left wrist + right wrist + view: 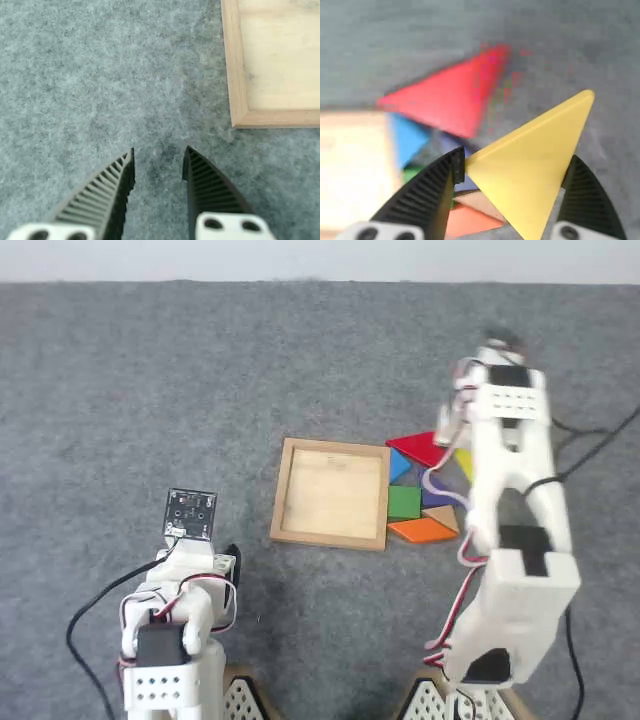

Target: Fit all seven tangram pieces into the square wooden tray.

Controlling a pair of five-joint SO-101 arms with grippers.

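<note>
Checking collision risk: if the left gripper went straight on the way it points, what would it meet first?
Most likely the bare grey mat: the open left gripper aims beside the corner of the wooden tray, not at it. Depth is hard to judge.

No text, label, number or sign can be read on anything here

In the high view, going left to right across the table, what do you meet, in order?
left arm → wooden tray → green square → right arm
</note>
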